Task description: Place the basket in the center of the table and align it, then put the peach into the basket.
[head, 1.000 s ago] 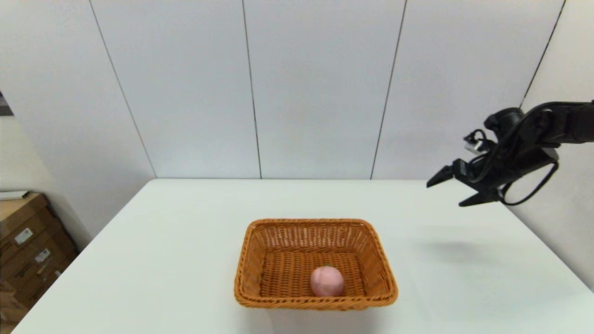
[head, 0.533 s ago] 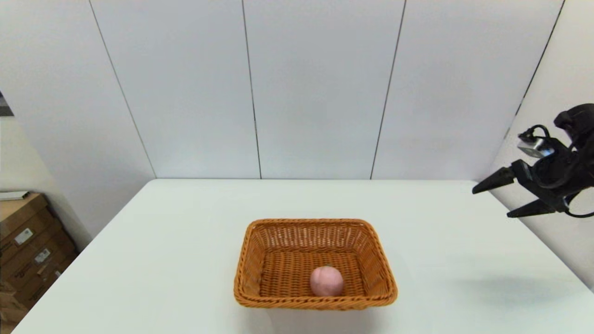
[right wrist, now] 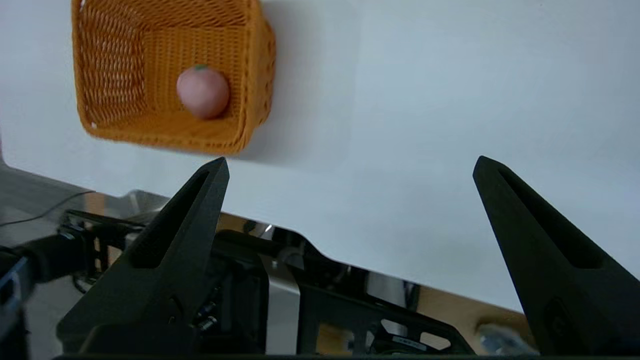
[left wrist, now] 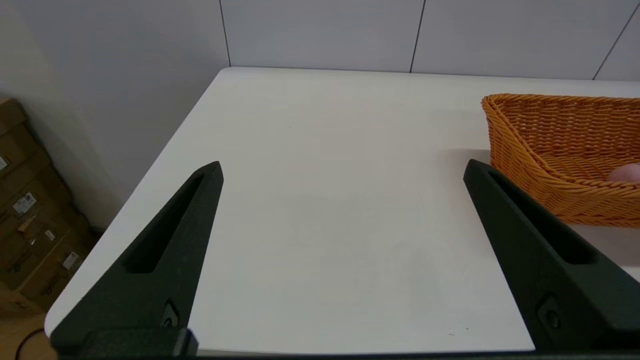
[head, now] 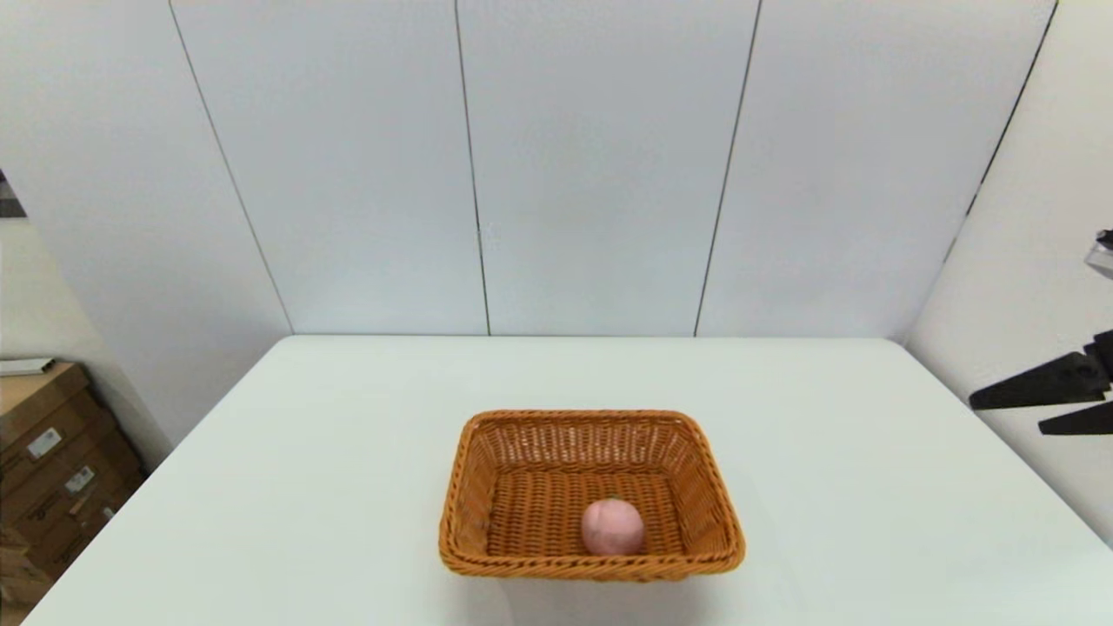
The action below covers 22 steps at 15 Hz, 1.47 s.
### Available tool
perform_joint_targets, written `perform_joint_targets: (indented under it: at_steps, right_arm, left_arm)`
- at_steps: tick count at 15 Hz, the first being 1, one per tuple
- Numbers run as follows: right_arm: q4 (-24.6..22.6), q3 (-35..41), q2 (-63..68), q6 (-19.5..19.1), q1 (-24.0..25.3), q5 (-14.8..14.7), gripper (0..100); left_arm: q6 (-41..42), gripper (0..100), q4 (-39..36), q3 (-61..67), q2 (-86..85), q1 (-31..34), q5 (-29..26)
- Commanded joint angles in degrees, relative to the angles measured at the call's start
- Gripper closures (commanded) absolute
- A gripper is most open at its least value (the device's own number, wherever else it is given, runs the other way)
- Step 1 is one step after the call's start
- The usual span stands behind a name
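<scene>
Wicker basket (head: pixel 591 496) sits on the white worktop (head: pixel 348 452), roughly centred left to right and toward the near edge, long sides square to that edge. Orange-brown weave, braided rim, sloping walls.

Peach (head: pixel 612 527) is inside the basket, on its floor, against the near wall and a bit right of middle. Pink, round, small green spot on top. Nothing touches it.

Right tool (head: pixel 1039 409) is at the far right edge of the head view, off past the worktop's right side, up in the air, well apart from the basket. Only the two black fingertips show there, pointing left. In the right wrist view the right tool (right wrist: pixel 350 170) has its fingers spread wide, nothing between them; the basket (right wrist: pixel 170 75) and the peach (right wrist: pixel 203 92) show farther off.

Left tool (left wrist: pixel 342 170) doesn't show in the head view. Its wrist view has it fingers wide, empty, up in the air near the worktop's front-left part, with the basket's (left wrist: pixel 550 145) left end just past one finger and a sliver of the peach (left wrist: pixel 627 173) visible over the rim.

Cardboard boxes (head: pixel 52 469) stand on the floor left of the worktop. Grey panelled wall (head: pixel 591 165) behind.
</scene>
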Motion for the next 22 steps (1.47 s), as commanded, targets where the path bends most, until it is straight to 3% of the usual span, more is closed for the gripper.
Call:
perform_joint_targets:
  at_steps: [1,5,9,13,20,22]
  right_arm:
    - [-10.92,14.17,-19.68,2.1,0.68,-5.27,0]
    - [-11.98,17.68,-30.05,5.97,0.6,-7.2,0]
    - [-12.24,22.52,-39.63,6.32,0.42,-8.34,0]
    - [-9.34,25.33,-49.91,6.67,0.68,-7.29,0]
    - [-7.58,26.38,-53.17,8.25,0.68,-3.42,0]
    - [-7.41,26.56,-54.84,8.43,0.51,-3.77,0]
  left_arm:
    - [-0.06,0,0.02,0.0,0.05,0.0,0.02]
    - [-0.06,0,0.02,0.09,0.05,0.0,0.02]
    - [-0.06,0,0.02,0.09,0.05,0.0,0.02]
    - [-0.24,0,0.02,0.09,-0.04,0.0,0.11]
    - [-0.24,0,0.02,0.09,0.05,0.0,0.11]
    - [-0.24,0,0.02,0.09,0.05,0.0,0.11]
